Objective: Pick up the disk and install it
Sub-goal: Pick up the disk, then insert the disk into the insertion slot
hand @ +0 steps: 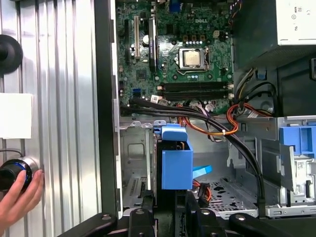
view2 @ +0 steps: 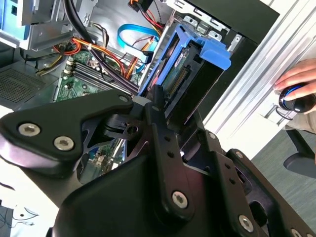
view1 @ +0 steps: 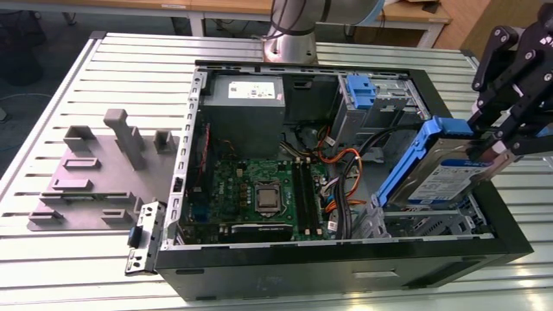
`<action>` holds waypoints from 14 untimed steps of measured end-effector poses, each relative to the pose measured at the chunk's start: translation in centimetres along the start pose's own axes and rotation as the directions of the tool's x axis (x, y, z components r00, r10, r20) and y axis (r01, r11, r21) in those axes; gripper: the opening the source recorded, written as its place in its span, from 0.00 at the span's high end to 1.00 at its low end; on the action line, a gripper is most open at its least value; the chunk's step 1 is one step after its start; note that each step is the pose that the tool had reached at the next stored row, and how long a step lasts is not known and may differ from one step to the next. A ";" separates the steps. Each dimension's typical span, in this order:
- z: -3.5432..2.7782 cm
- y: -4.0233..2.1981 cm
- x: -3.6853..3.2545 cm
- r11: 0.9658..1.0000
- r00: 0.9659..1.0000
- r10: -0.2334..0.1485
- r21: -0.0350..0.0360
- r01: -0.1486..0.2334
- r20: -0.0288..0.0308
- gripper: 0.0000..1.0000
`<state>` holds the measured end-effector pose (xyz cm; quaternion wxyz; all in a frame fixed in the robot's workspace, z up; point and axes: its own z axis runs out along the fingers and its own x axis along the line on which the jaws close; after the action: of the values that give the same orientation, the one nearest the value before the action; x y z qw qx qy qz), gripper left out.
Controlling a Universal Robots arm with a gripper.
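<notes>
The gripper (view1: 485,148) is clamping the tilted disk (view1: 436,175) over the case (view1: 346,272), at the exterior view's three o'clock.

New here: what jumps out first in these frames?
The gripper holds the disk tilted on edge above a bay of the open case, at the exterior view's right. Inside the case lies a green motherboard, with a second blue carrier in another bay. In the first wrist view, a hand touches a knob beside the case.
</notes>
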<state>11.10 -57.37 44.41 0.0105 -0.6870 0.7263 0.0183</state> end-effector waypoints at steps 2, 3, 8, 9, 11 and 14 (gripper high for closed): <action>0.34 0.00 0.02 1.000 1.000 0.000 0.000 0.000 -0.002 0.65; 0.52 -0.01 0.02 1.000 1.000 0.000 0.000 0.000 -0.003 0.65; 1.43 -0.02 0.06 1.000 1.000 0.000 0.000 0.000 -0.009 0.65; 1.61 -0.02 0.07 1.000 1.000 0.000 0.001 0.000 -0.009 0.65; 1.98 -0.02 0.08 1.000 1.000 0.000 0.001 0.000 -0.011 0.65; 2.52 -0.03 0.11 1.000 1.000 0.000 0.001 0.000 -0.014 0.65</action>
<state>11.10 -57.38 41.89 0.0056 -0.6871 0.7264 0.0132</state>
